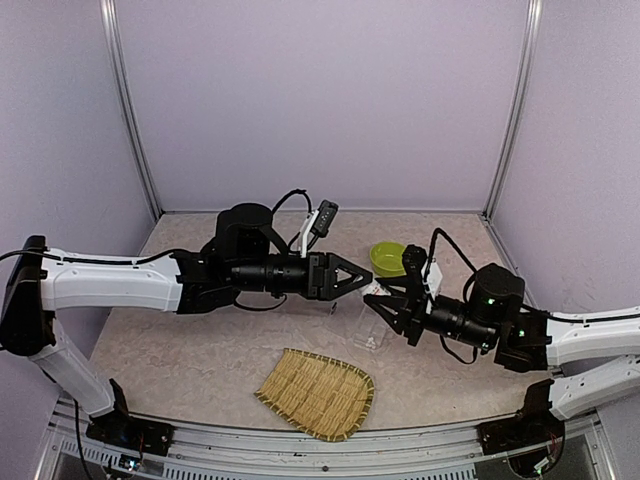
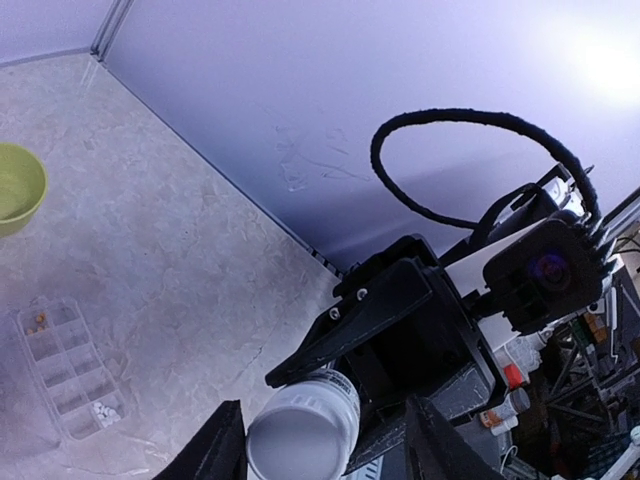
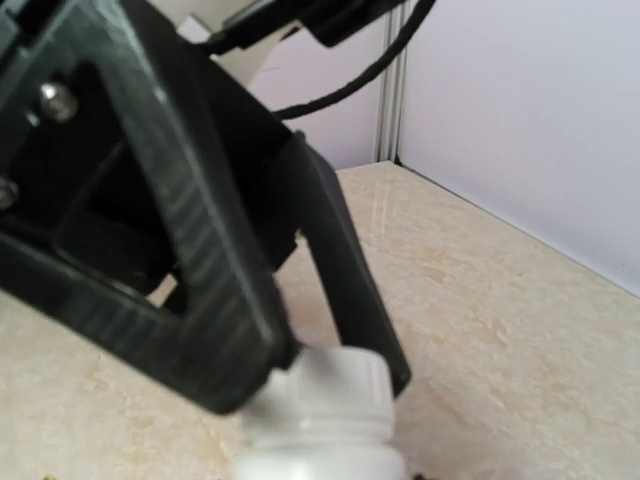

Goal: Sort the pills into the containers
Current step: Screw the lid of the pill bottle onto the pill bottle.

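A white pill bottle (image 1: 373, 291) hangs in the air between the two arms, above the clear organiser box (image 1: 370, 328). My right gripper (image 1: 386, 304) is shut on the bottle's body. My left gripper (image 1: 361, 280) straddles the bottle's cap (image 2: 300, 432), still open: one finger touches the cap and a gap shows at the other. The right wrist view shows the cap (image 3: 330, 385) between the left fingers (image 3: 345, 260); my right fingers are hidden there. The containers (image 2: 60, 352) hold a few orange pills (image 2: 40, 317) and white pills (image 2: 103, 410).
A lime-green bowl (image 1: 388, 258) stands behind the organiser near the back right. A woven bamboo tray (image 1: 317, 392) lies near the front edge. Lilac walls close in the table on three sides.
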